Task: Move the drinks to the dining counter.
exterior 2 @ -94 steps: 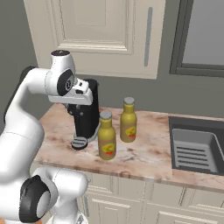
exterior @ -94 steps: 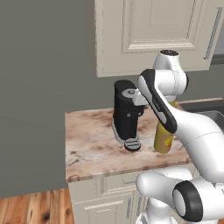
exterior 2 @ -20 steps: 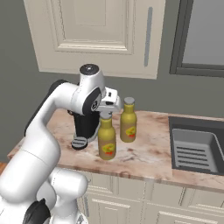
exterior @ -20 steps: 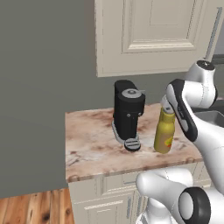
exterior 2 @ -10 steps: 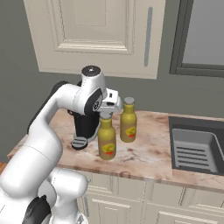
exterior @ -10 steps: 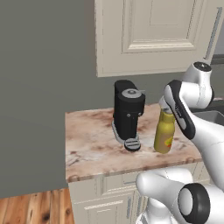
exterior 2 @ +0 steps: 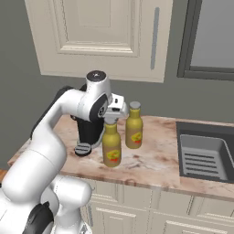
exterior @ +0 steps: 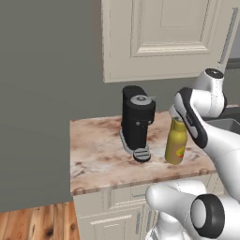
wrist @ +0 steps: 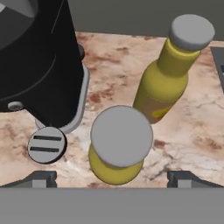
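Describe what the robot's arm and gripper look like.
The arm is made of thick, rounded, glossy white segments with dark grey to black bands and discs at the joints, one topped by a round dark cap. No cables show. The gripper ends in two small dark grey, blocky finger tips.

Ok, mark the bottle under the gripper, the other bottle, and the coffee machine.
near bottle (wrist: 121, 135), hand view, on its grey cap.
far bottle (exterior 2: 133, 132), right base view, on its yellow body.
coffee machine (exterior: 136, 119), left base view, on its black upper body.
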